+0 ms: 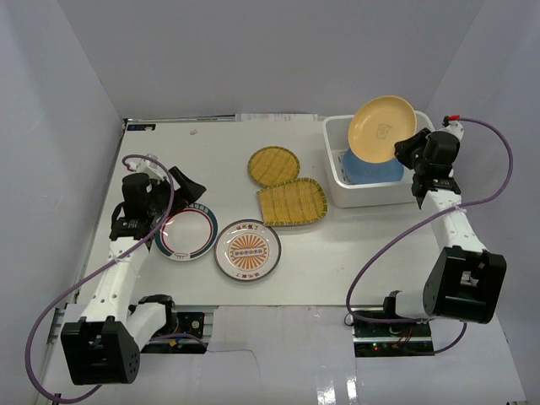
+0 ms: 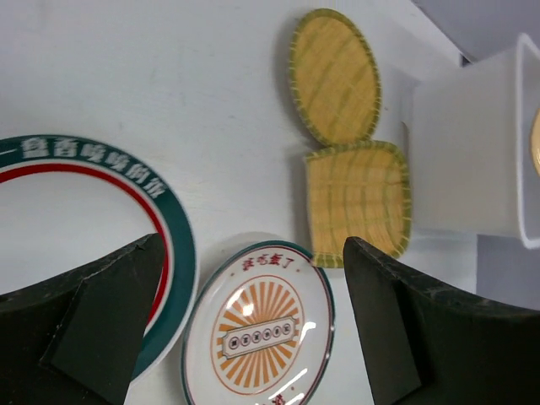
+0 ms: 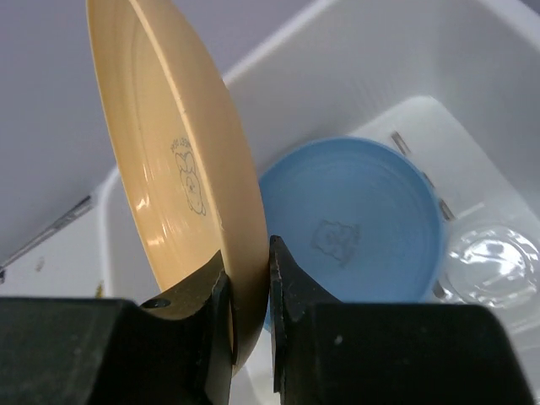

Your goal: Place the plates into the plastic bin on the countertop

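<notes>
My right gripper [image 3: 249, 257] is shut on the rim of the yellow-orange plate [image 3: 169, 152], holding it tilted on edge above the plastic bin [image 1: 337, 181]. A blue plate [image 3: 354, 228] lies inside the bin. At the left of the countertop [image 1: 354, 253], my left gripper [image 2: 253, 329] hangs open and empty over two white patterned plates. One of them is green-and-red rimmed [image 1: 187, 232], the other has an orange sunburst [image 1: 247, 251]. A round woven yellow plate [image 1: 275, 165] and a squarish woven one [image 1: 292, 202] lie between them and the bin.
A clear glassy patch [image 3: 494, 261] shows on the bin floor beside the blue plate. White walls close in the countertop on the left, back and right. Purple cables [image 1: 498, 181] loop off both arms.
</notes>
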`<state>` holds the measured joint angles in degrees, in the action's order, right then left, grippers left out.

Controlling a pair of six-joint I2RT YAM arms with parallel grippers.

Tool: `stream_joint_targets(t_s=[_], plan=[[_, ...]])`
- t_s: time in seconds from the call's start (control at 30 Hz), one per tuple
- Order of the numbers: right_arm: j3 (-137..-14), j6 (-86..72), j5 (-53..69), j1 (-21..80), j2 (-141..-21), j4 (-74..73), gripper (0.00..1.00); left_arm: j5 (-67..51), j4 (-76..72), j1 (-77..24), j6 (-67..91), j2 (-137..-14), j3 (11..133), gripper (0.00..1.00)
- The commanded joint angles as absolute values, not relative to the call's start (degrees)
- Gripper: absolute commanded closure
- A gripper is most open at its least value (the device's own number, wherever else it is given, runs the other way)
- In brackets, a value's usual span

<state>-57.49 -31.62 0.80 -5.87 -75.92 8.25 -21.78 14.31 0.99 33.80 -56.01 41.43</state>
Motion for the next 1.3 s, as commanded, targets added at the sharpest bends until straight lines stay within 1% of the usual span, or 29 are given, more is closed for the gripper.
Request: stream_joint_targets(t_s=[0.0, 0.03, 0.1, 0.13, 0.17, 0.2, 0.23, 0.27, 0.33, 0.37, 0.4, 0.47, 0.53, 0.6, 0.63, 0.67, 0.7, 0.8, 0.83, 0.87, 0.93, 1.03, 1.07, 1.17, 1.2, 1.23, 1.27], plan=[[-55.4, -32.3, 0.4, -7.5, -79.6, 6.9, 0.91, -7.5, 22.7, 0.9, 34.5, -54.7, 43.7, 0.02], [-55.3, -32.3, 0.3, -8.1, -80.2, 6.9, 0.9, -1.8, 25.9, 0.8, 34.9, -54.5, 43.9, 0.02], [-55.4, -32.3, 0.4, -8.5, -81.6, 6.9, 0.82, 3.8, 28.2, 0.9, 35.9, -53.4, 43.7, 0.02], [-55.5, -32.4, 0.3, -8.7, -81.7, 6.9, 0.76, 5.9, 30.0, 0.9, 36.2, -52.7, 43.3, 0.02], [-55.5, -32.4, 0.3, -8.7, -81.8, 7.0, 0.64, 9.6, 30.6, 0.9, 36.5, -52.0, 42.3, 0.02], [-55.6, -32.4, 0.4, -8.7, -81.8, 7.1, 0.57, 11.2, 31.2, 0.8, 37.2, -50.7, 41.6, 0.02], [-55.6, -32.6, 0.4, -8.8, -81.7, 7.0, 0.48, 12.5, 32.1, 0.9, 37.7, -50.2, 40.8, 0.02], [-55.7, -32.6, 0.8, -8.8, -81.0, 7.0, 0.33, 14.5, 32.8, 0.8, 38.7, -49.4, 39.2, 0.02], [-55.7, -32.9, 2.0, -8.7, -79.7, 6.8, 0.21, 15.9, 33.5, 0.8, 39.8, -49.3, 38.1, 0.02], [-55.5, -33.0, 4.1, -8.7, -78.8, 6.8, 0.13, 16.3, 34.1, 0.9, 40.3, -49.5, 38.1, 0.02], [-55.3, -33.0, 5.3, -8.7, -76.6, 6.8, 0.09, 16.7, 35.1, 0.8, 41.4, -49.8, 38.1, 0.02], [-53.0, -33.3, 8.9, -7.4, -71.7, 7.9, 0.07, 16.5, 35.5, 0.8, 42.7, -50.4, 37.4, 0.02], [-50.6, -33.6, 10.2, -5.1, -67.9, 8.6, 0.07, 16.5, 35.9, 0.9, 43.6, -51.0, 36.7, 0.02], [-46.2, -33.1, 10.9, 1.1, -62.2, 9.7, 0.07, 16.4, 36.8, 0.8, 44.5, -51.6, 35.9, 0.02], [-44.3, -33.0, 10.6, 7.3, -60.6, 9.9, 0.08, 16.7, 37.3, 0.8, 45.4, -52.1, 35.7, 0.02], [-42.1, -33.1, 11.1, 10.6, -58.6, 12.0, 0.08, 17.0, 37.8, 0.8, 45.9, -52.3, 35.6, 0.02], [-37.1, -34.0, 11.9, 16.9, -55.5, 13.5, 0.09, 17.7, 39.3, 0.9, 46.4, -52.3, 35.9, 0.02], [-28.3, -37.4, 12.5, 26.5, -52.2, 17.2, 0.11, 19.8, 42.3, 0.8, 48.4, -51.2, 36.6, 0.03], [-26.8, -37.8, 11.3, 32.1, -52.0, 17.2, 0.11, 20.8, 42.6, 0.9, 48.7, -50.9, 36.6, 0.05], [-25.5, -38.4, 10.6, 34.7, -52.3, 17.1, 0.11, 21.4, 42.8, 0.9, 49.2, -49.8, 36.2, 0.07], [-21.2, -40.8, 9.2, 39.6, -52.9, 19.5, 0.11, 21.9, 42.2, 0.8, 49.7, -49.3, 35.2, 0.07], [-18.7, -44.1, 9.7, 42.7, -57.8, 24.1, 0.12, 22.3, 41.3, 0.9, 49.9, -51.4, 34.5, 0.08], [-19.0, -44.2, 9.2, 43.6, -61.3, 24.9, 0.13, 23.1, 41.3, 0.8, 50.1, -52.5, 34.5, 0.08], [-21.5, -43.9, 7.0, 47.7, -68.4, 26.3, 0.19, 22.6, 40.5, 0.9, 52.0, -57.8, 33.8, 0.09], [-22.2, -43.9, 5.9, 48.1, -70.2, 26.4, 0.21, 22.5, 39.9, 0.8, 52.7, -58.5, 33.1, 0.09], [-23.1, -44.6, 5.8, 48.3, -73.7, 27.5, 0.26, 22.5, 39.1, 0.8, 53.4, -59.2, 31.5, 0.09], [-23.2, -45.3, 5.5, 48.3, -75.3, 28.8, 0.27, 21.8, 36.8, 0.9, 54.0, -59.8, 30.4, 0.09]])
